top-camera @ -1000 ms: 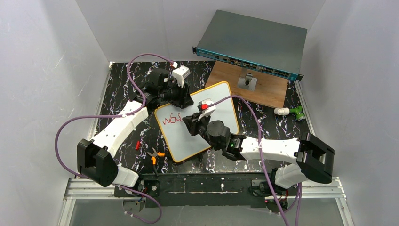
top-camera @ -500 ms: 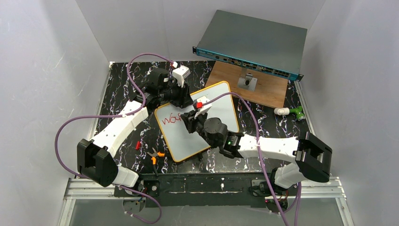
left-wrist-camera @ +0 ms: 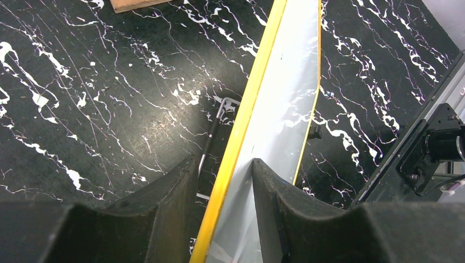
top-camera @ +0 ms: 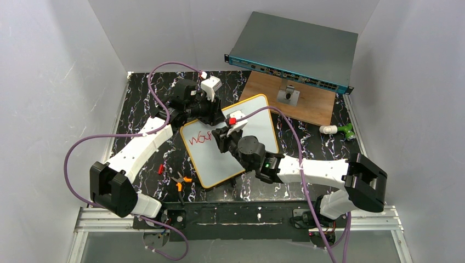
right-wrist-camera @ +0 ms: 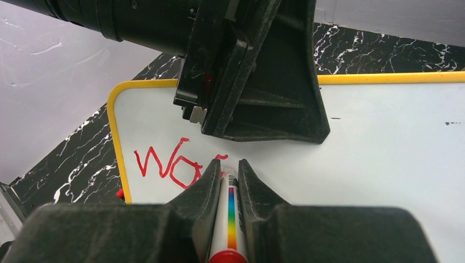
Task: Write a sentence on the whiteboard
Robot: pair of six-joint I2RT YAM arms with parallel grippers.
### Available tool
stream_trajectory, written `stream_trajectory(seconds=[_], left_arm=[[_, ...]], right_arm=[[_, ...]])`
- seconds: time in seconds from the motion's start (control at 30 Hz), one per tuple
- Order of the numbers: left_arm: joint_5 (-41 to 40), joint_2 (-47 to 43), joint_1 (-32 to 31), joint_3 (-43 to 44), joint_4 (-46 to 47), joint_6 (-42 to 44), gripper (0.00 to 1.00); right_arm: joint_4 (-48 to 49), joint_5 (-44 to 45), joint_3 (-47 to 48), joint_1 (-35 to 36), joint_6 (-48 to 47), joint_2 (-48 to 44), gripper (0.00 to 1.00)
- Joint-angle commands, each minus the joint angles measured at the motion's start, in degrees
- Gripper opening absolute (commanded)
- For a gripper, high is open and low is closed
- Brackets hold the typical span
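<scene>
The left fingers [left-wrist-camera: 260,181] are clamped on the edge of the whiteboard [left-wrist-camera: 279,109]. One finger lies on its white face and the other is under it, and the yellow-orange rim runs between them. They stand only as far apart as the thickness of the board. In the top view this grip is partway along the far edge of the whiteboard [top-camera: 211,164], which lies turned at an angle in the middle of the black marbled desk [top-camera: 142,104].

The right fingers [right-wrist-camera: 208,181] are pressed together on a white marker [right-wrist-camera: 230,219] with a rainbow stripe on its barrel and a red rear end. The marker points away from the wrist camera, and its tip is at the board surface, just at the end of the red lettering. I cannot tell for sure if the tip touches.

The sentence [right-wrist-camera: 170,164] is only a beginning: red letters reading about "Wo" and one more unclear stroke, near the left edge of the board. The two pairs of fingers are close together there.

Beyond the board are a wooden plate [top-camera: 307,104] and a grey rack-mount box [top-camera: 296,49].
</scene>
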Motion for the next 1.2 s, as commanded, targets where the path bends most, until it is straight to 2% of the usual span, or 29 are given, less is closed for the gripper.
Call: stream_trajectory(seconds=[0.0, 0.37, 0.57, 0.8, 1.17], left_arm=[[-0.2, -3.6, -0.5, 1.1, 1.5, 0.3, 0.00], [-0.2, -3.4, -0.5, 1.6, 1.3, 0.4, 0.00], [-0.5, -3.5, -0.6, 2.2, 0.8, 0.8, 0.00], [-0.3, -2.9, -0.6, 2.5, 1.4, 0.5, 0.00], [0.1, -2.7, -0.8, 3.0, 1.2, 0.4, 0.00]], right_arm=[[0.4, 3.8, 2.2, -1.6, -2.9, 0.2, 0.01], [2.7, 3.4, 0.0, -1.6, -5.9, -2.0, 0.01], [3.9, -1.8, -1.6, -1.6, -6.8, -7.7, 0.01], [0.8, -8.6, -5.3, -1.4, -3.5, -14.5, 0.01], [-0.8, -8.4, -5.0, -1.6, -2.2, -9.3, 0.01]])
